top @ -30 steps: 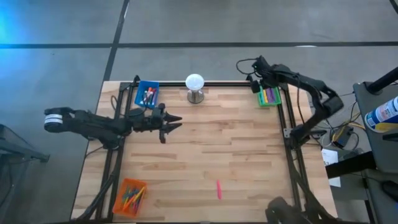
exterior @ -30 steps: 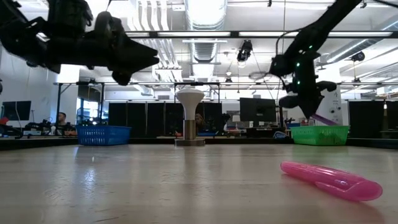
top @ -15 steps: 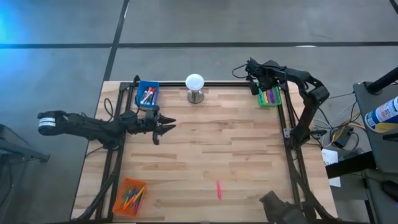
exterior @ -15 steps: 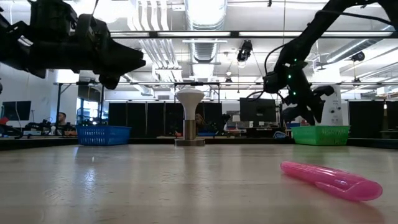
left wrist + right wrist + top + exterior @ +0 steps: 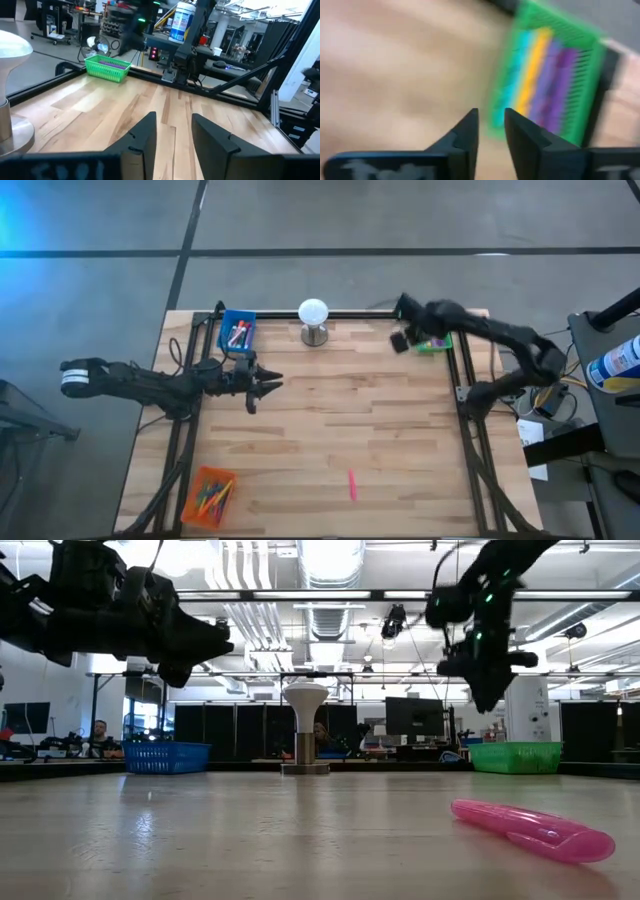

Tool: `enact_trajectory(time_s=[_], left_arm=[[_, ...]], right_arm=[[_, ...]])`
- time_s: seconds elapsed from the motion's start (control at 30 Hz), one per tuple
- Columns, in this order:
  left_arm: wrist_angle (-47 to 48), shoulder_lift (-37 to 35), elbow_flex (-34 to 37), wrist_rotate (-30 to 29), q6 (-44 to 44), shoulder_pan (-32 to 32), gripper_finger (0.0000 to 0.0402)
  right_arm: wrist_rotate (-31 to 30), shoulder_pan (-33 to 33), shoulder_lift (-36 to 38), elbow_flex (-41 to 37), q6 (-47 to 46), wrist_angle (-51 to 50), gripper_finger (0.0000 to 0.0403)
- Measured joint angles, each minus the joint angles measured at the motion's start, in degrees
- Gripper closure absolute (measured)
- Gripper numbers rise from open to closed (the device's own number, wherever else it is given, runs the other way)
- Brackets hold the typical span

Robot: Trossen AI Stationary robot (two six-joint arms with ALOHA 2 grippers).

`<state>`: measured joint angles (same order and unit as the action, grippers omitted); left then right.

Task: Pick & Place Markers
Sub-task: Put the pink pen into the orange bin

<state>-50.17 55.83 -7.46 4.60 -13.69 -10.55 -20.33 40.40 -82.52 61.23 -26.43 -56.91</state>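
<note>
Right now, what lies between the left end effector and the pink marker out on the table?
Nothing: in the high view only bare table separates the left end effector from the pink marker. The low view shows it lying alone too.

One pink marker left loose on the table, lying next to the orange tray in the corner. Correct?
Not quite. The high view shows the pink marker lying alone on bare wood, well apart from the orange tray, which sits in the corner on the left arm's side. The rest holds: it is the only loose marker on the table.
</note>
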Motion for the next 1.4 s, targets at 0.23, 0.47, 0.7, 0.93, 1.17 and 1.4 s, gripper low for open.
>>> enact_trajectory(time_s=[0.23,0.47,0.7,0.93,1.17,1.4], left_arm=[[-0.8,0.0,0.4,0.0,-0.1,0.0,0.0348],[-0.8,0.2,1.5,0.0,0.3,0.6,0.0397],[-1.3,0.2,3.6,-0.1,1.3,0.7,0.0401],[-2.0,0.1,4.1,0.5,3.4,0.8,0.0401],[-1.0,0.1,4.2,-0.7,3.2,0.9,0.0401],[0.3,0.1,4.2,-4.3,3.8,0.9,0.0401]], right_arm=[[0.8,-28.4,12.3,-10.7,-23.4,7.8,0.0389],[-5.5,-55.0,8.9,-10.5,-48.2,11.1,0.0392],[-6.7,-68.8,-4.4,-1.7,-62.6,11.2,0.0392],[-5.4,-73.1,-19.3,11.5,-63.4,10.8,0.0363],[0.0,-73.2,-29.3,22.3,-65.1,10.9,0.0306],[4.5,-73.2,-36.0,26.8,-64.6,10.7,0.0276]])
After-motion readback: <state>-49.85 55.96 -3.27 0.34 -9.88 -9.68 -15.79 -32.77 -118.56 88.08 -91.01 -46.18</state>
